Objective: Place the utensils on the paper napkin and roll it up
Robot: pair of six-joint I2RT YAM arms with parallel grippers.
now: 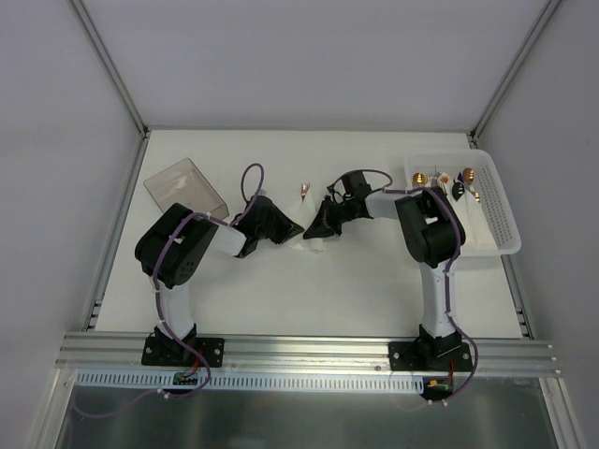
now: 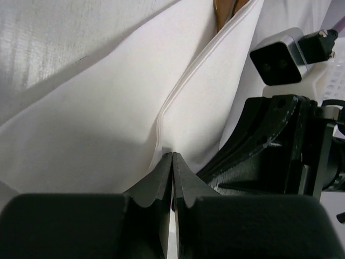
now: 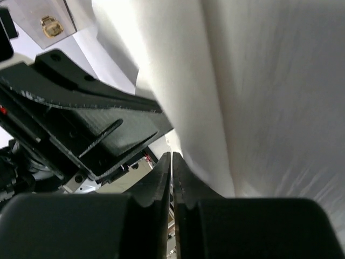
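Napkin [image 2: 108,118]: lay in white folds across the frame.
Left gripper [image 2: 172,159]: jaws pinched a fold's edge.
Utensil [image 2: 223,11]: copper sliver showed at top.

A smoky clear box [image 1: 185,186] lies at the far left of the white desk [image 1: 318,290], open side up. A white perforated basket [image 1: 504,217] sits at the far right, against the desk's edge. A metal rail [image 1: 309,351] runs along the near edge.

Nothing to read here.
No lettering, label, brand or number shows on the napkin [image 2: 97,118], the basket [image 1: 506,217] or the box [image 1: 183,187].
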